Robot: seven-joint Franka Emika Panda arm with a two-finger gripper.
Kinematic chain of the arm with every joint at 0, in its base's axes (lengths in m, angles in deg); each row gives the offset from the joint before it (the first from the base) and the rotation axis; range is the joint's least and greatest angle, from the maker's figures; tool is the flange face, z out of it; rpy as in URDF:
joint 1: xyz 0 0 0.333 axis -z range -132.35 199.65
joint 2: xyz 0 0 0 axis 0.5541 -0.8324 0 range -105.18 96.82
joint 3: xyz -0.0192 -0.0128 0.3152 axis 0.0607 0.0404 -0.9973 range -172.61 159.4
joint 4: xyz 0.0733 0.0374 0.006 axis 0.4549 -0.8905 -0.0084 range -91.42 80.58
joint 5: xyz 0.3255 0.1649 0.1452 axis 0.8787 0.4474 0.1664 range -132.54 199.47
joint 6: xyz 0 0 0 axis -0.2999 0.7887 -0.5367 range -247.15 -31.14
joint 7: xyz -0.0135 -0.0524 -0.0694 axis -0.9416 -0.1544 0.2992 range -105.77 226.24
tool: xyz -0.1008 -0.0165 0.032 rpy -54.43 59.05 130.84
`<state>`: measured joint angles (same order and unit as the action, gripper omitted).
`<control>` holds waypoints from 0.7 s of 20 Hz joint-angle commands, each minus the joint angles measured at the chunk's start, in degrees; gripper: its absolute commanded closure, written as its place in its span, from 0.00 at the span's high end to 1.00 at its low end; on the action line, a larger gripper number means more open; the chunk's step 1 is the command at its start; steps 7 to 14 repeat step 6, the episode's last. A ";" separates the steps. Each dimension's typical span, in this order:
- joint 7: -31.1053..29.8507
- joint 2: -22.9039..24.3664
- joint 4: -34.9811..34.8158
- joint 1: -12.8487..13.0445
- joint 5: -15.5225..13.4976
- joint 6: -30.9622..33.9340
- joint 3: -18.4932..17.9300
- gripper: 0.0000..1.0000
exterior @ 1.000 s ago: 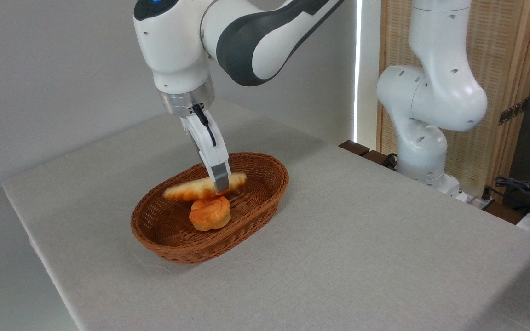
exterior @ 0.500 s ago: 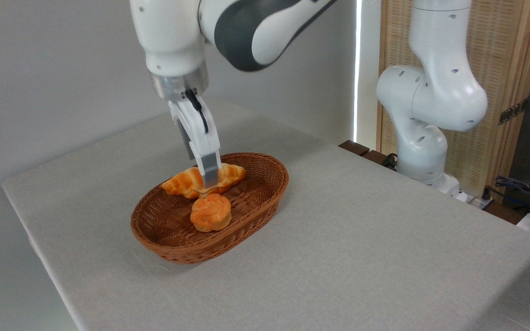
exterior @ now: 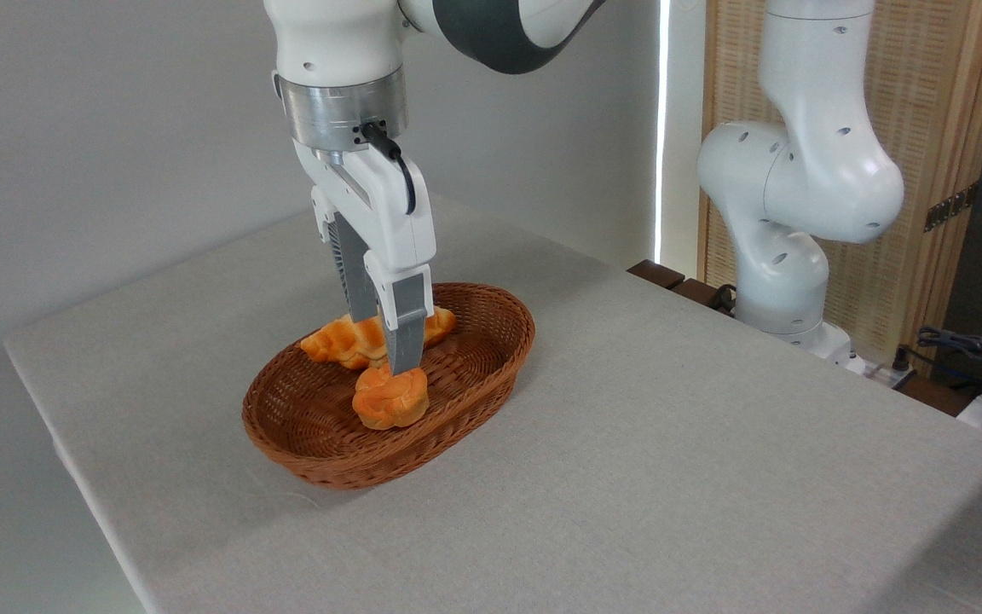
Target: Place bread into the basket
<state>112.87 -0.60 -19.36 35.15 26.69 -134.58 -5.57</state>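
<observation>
- The bread (exterior: 339, 339) is lying inside the basket (exterior: 491, 317), along its far side, resting against the inner wall with its scored, lobed top facing up and toward the camera.
- Its long axis is running left to right in the picture, roughly along the basket's own length, with the left tip sitting a little lower in the frame than the right tip near the far rim.
- A part of the bread right of its middle is being hidden by the gripper's fingers, so its left half and right tip are showing.
- The gripper (exterior: 384, 341) is hanging straight down over the basket, its two fingers standing apart with a wide gap between them; it is released and holding nothing.
- The nearer finger's tip is appearing just above a round, knotted orange bun (exterior: 390, 399); whether it is touching the bun cannot be told.
- The bun is sitting in the basket's middle, just in front of the bread.
- The basket is resting on a table (exterior: 670, 443) covered with pale grey cloth.
- The robot's white base column (exterior: 798, 196) is standing beyond the table's right edge.
</observation>
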 commanded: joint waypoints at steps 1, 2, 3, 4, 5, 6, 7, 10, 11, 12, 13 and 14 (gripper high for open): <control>-9.89 -0.69 1.72 0.43 0.89 0.49 -0.94 1.00; -10.71 -0.60 1.89 0.43 0.89 0.49 -0.94 1.00; -10.80 -0.60 1.89 0.35 0.89 0.49 -1.12 1.00; -10.98 -0.60 1.89 0.35 0.54 0.49 -1.12 1.00; -11.15 -0.60 2.07 0.35 0.45 0.40 -1.12 1.00; -11.16 -0.60 2.16 0.35 0.45 0.49 -1.12 1.00; -11.16 -0.60 2.16 0.35 0.45 0.49 -1.12 1.00; -11.16 -0.60 2.16 0.35 0.45 0.49 -1.12 1.00; -11.16 -0.60 2.16 0.35 0.45 0.49 -1.12 1.00; -11.16 -0.60 2.16 0.35 0.45 0.49 -1.12 1.00; -11.16 -0.60 2.16 0.35 0.45 0.49 -1.12 1.00; -11.16 -0.60 2.16 0.35 0.45 0.49 -1.12 1.00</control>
